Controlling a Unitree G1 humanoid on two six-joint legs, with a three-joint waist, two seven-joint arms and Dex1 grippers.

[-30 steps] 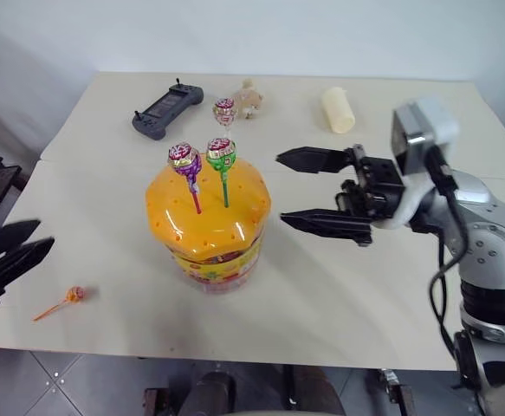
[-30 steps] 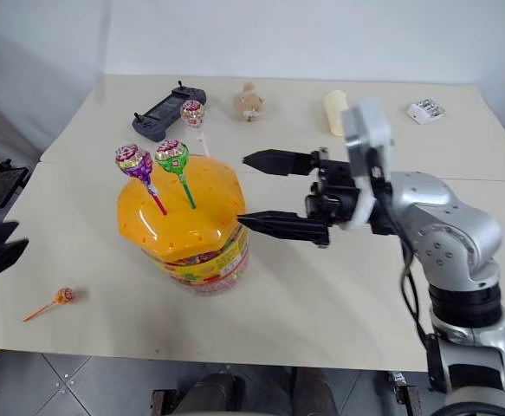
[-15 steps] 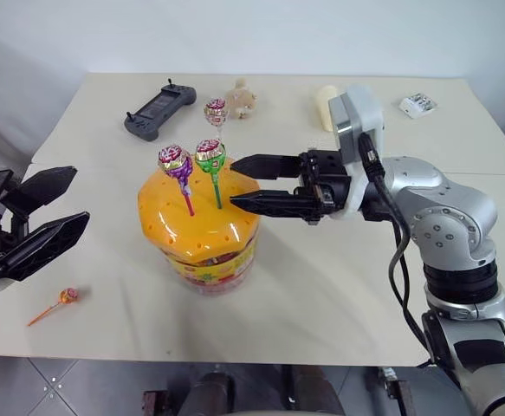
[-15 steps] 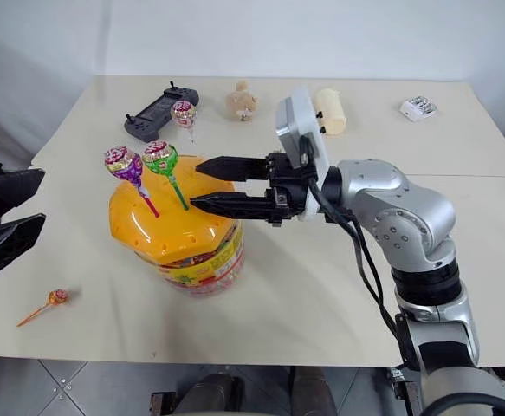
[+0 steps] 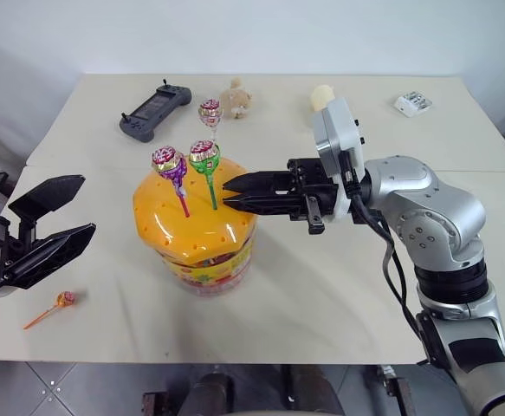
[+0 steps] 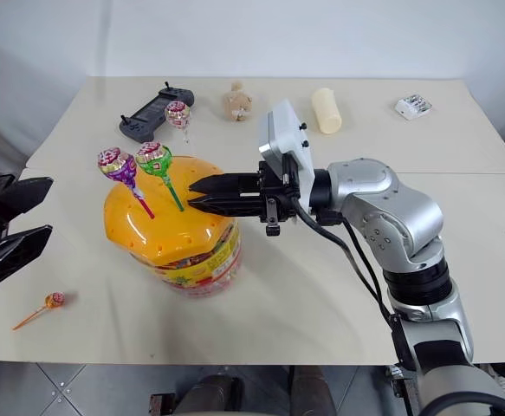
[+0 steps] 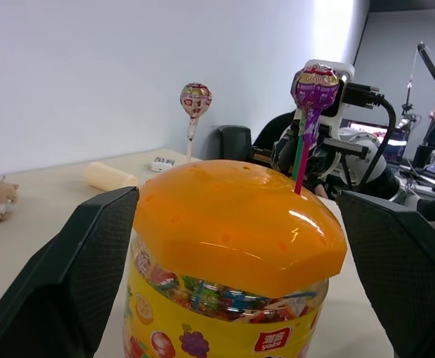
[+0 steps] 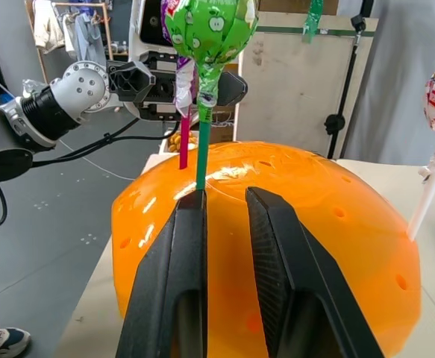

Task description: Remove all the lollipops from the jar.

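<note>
At worktop centre, jar (image 5: 196, 230) holds three lollipops; right gripper (image 5: 228, 189) fingers narrowed beside green lollipop (image 5: 205, 158) stick at 3 o'clock, not gripping, likely pre-pull. Left gripper (image 5: 53, 217) wide open, empty.

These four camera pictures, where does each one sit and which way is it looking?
Left eye view, right eye view: on the head, looking forward and down at the table and the jar; both arms show.
Left wrist view: on the left wrist, facing the jar between its own two open fingers.
Right wrist view: on the right wrist, looking along its fingers at the green lollipop.
Shared: all show the jar's orange lid.
</note>
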